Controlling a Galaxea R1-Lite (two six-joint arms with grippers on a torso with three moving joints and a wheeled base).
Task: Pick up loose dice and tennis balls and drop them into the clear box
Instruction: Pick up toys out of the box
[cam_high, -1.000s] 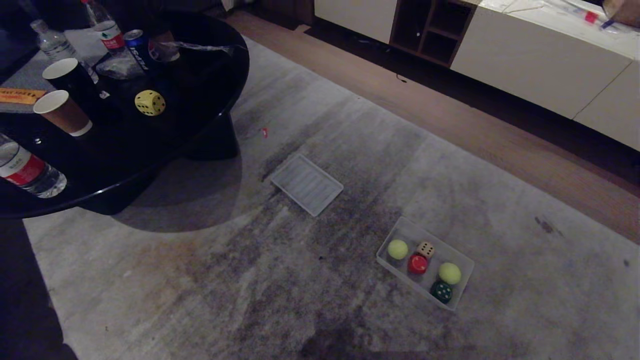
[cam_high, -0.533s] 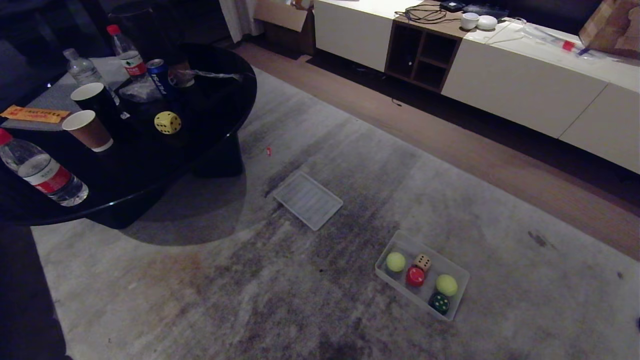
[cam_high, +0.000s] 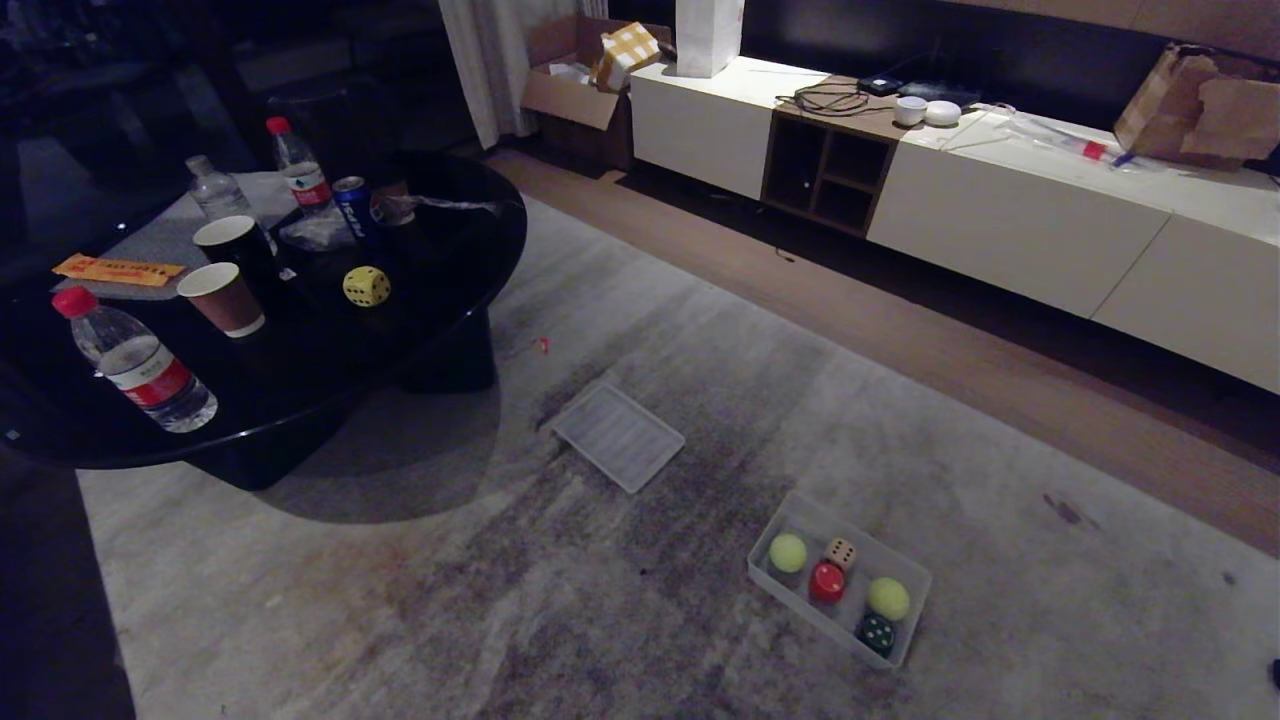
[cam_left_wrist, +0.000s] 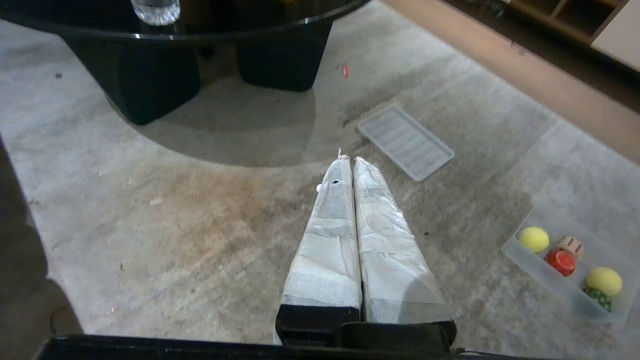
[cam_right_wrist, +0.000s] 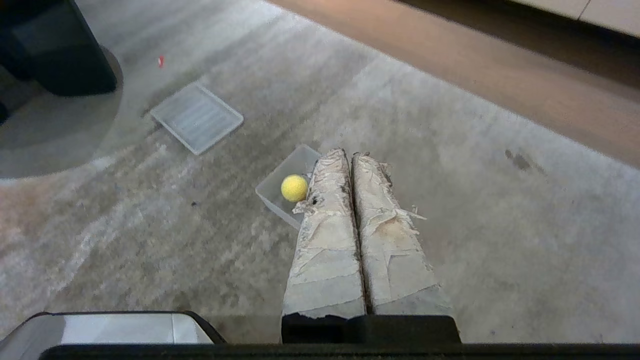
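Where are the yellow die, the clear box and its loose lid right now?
yellow die (cam_high: 366, 286): head view, on its pipped side face, on the black table.
clear box (cam_high: 905, 640): head view, on its right rim, on the rug.
lid (cam_high: 618, 436): head view, on its ribbed middle.

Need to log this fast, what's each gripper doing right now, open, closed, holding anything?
Left gripper: closed, holding nothing, up over the rug.
Right gripper: closed, holding nothing, up over the clear box.

Four dice (cam_high: 366, 286), two tennis balls (cam_high: 788, 552), one clear box (cam_high: 905, 640), one lid (cam_high: 618, 436), three bottles (cam_high: 135, 362), two cups (cam_high: 224, 298)
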